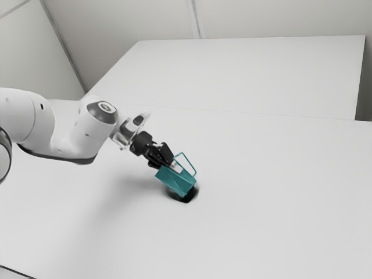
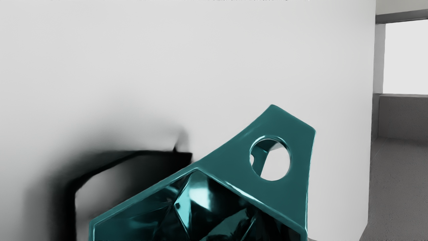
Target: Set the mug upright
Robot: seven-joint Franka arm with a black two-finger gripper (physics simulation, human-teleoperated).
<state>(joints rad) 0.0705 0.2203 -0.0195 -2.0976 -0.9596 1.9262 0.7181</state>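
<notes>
Righting seems in hand: the mug (image 1: 176, 181) slants at the claw (image 1: 169, 165), open or closed I cannot tell, and needs levelling base-down.

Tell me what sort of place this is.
Probably a bare robotics test room: a white robot arm reaches to a teal mug over a plain white table, with blank pale walls behind.

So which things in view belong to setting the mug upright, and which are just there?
Part of the job:
- teal angular mug
- black two-finger gripper

Just surroundings:
- white tabletop
- pale wall
</notes>
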